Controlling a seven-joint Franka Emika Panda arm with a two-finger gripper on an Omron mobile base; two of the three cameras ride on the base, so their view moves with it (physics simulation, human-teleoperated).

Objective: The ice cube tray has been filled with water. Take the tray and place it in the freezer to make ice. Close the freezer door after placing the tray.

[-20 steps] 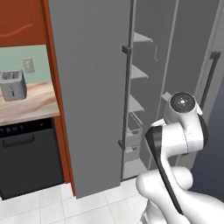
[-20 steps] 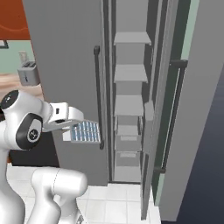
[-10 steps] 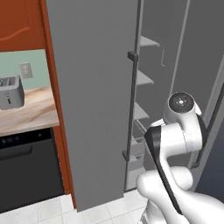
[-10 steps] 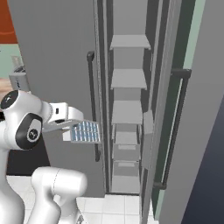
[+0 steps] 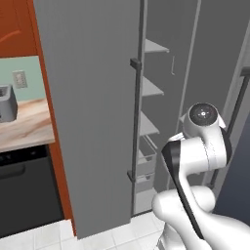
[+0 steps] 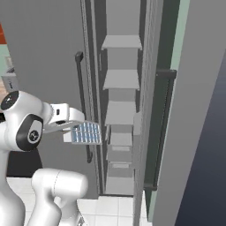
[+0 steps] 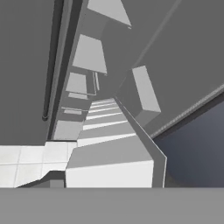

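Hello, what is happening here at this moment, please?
The robot arm holds the ice cube tray in its gripper, out in front of the open freezer. The tray is not yet on any shelf. The freezer door stands open beside the arm, so placing the tray and closing the door remain.

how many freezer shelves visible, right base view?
3 clear flat shelves in the freezer, stacked: top, middle, lower. Bins or drawers sit below; more may be hidden.

Ice cube tray [image 6: 87, 133] before open freezer [image 6: 120, 114], left of shelves.
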